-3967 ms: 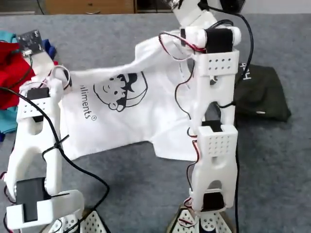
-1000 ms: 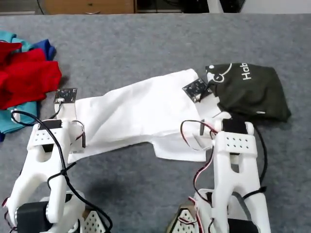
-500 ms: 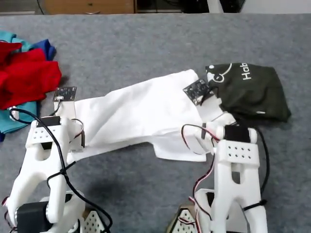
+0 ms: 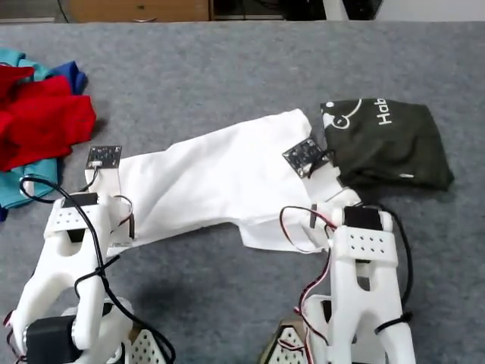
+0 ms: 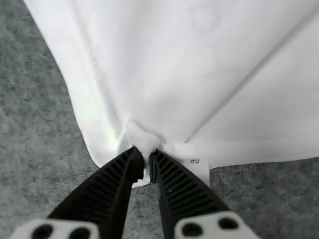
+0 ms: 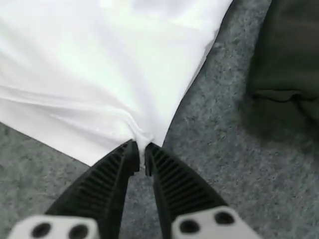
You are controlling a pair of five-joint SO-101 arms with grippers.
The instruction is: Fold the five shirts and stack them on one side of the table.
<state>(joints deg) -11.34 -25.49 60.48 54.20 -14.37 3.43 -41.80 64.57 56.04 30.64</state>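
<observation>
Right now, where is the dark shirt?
In the high view the dark shirt lies folded on the right side, beside a corner of the white shirt.

The right gripper (image 6: 141, 149) has its black ribbed fingers (image 6: 112, 172) closed on a bunched fold at the edge of the white shirt (image 6: 99, 64), which spreads over the grey surface (image 6: 224, 149). A dark shirt (image 6: 289, 50), seemingly folded, lies near the white one, apart from it.
</observation>
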